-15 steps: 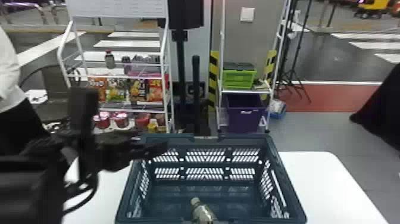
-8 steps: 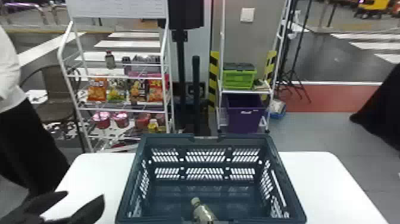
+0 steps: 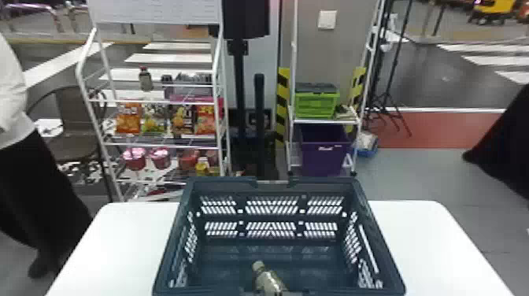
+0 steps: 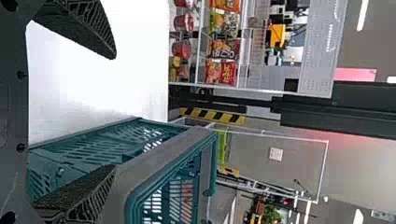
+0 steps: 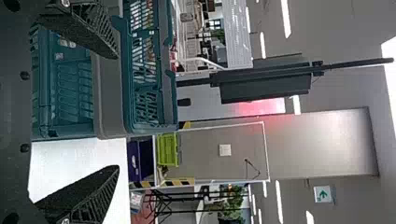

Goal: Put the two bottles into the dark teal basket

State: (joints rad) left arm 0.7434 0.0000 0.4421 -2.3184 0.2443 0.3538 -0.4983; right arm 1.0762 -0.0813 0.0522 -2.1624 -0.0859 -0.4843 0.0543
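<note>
Withdrawn from its earlier position over the left part of the flat white bench [image 3: 110, 252], the left end effector [image 4: 114, 112] was released, its two black fingers spread apart in the left wrist view. Within the dark teal, slotted-wall plastic basket [image 3: 172, 236], which stood on the bench, a translucent greenish bottle with a pale tan cap [image 3: 269, 282] lay aslant near the near wall, its cap directed toward the far wall and slightly left. Likewise released, the right end effector [image 5: 117, 112] held its fingers apart in the right wrist view.
</note>
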